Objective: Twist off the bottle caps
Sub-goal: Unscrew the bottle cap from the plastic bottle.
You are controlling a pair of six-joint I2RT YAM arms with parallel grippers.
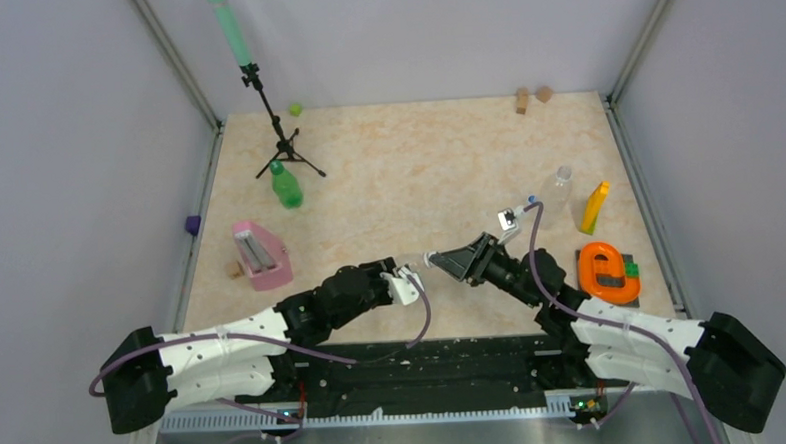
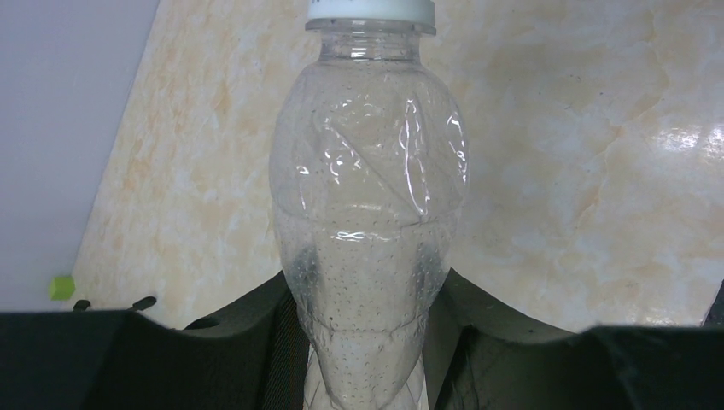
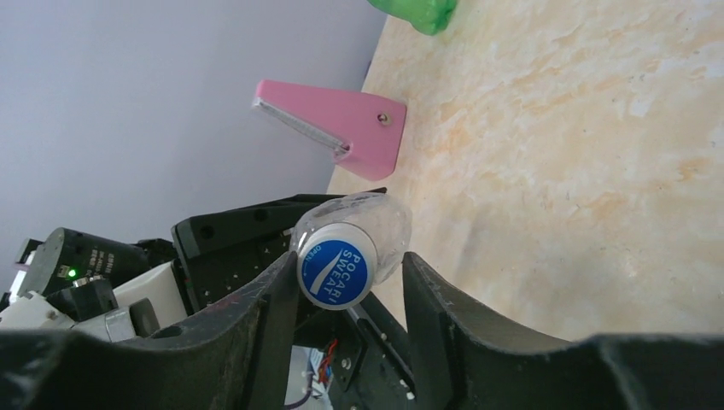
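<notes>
Where left gripper clenches: low on the clear bottle, thin glossy plastic, faceted and creased, dotted inside.
Right gripper: released, black fingers flanking the cap, with a gap on one side.
Cap: round, blue top, white side.
Bottle: held level between the arms, above the tabletop.
Tabletop: glossy beige marbling, with open surface beyond the bottle; pink wedge and green bottle well apart, leftward.
Writing: "POCARI SWEAT" on cap.
</notes>
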